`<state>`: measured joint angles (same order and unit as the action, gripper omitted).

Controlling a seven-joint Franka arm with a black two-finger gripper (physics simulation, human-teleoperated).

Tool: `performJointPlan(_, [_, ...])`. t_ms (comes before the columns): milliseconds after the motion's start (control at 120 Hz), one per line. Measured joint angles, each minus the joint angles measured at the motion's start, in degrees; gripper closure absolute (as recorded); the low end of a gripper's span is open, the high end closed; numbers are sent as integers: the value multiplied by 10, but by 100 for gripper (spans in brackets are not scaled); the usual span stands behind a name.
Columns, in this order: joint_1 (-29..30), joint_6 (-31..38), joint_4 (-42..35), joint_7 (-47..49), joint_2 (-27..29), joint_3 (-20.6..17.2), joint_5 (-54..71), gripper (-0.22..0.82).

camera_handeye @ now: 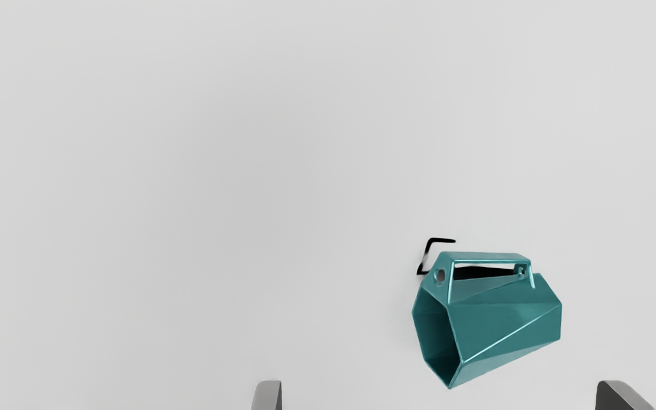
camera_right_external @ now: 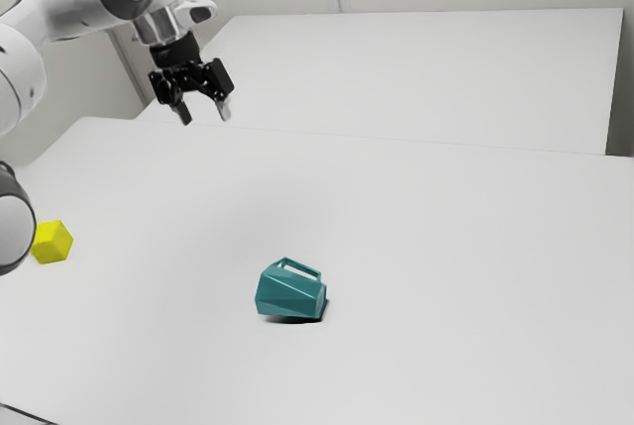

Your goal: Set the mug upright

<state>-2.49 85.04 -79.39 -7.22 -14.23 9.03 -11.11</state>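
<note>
My gripper [camera_right_external: 206, 116] hangs high above the table in the exterior view, its fingers wide apart with nothing between them. The teal faceted mug [camera_right_external: 290, 291] lies on its side on the table, well below the gripper and toward the viewer, handle uppermost. In the wrist view the open gripper [camera_handeye: 439, 394] has a fingertip on either side of the picture's lower part, and the mug [camera_handeye: 504, 324] lies far beneath, its dark hollow mouth and its handle visible.
A yellow cube [camera_right_external: 52, 242] sits on the white table [camera_right_external: 446, 247] at the exterior view's left, beside the arm's lower part. Behind the table stands a large white block-like surface [camera_right_external: 426, 78].
</note>
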Motion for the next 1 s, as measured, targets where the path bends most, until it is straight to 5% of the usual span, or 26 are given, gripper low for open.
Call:
performJointPlan(175, [1, 40, -229, -11, 131, 5, -54, 0])
performJointPlan(342, [-5, 100, -387, -46, 185, 34, -123, 0])
performJointPlan(1000, [-33, 285, -535, -225, 138, 39, -284, 0])
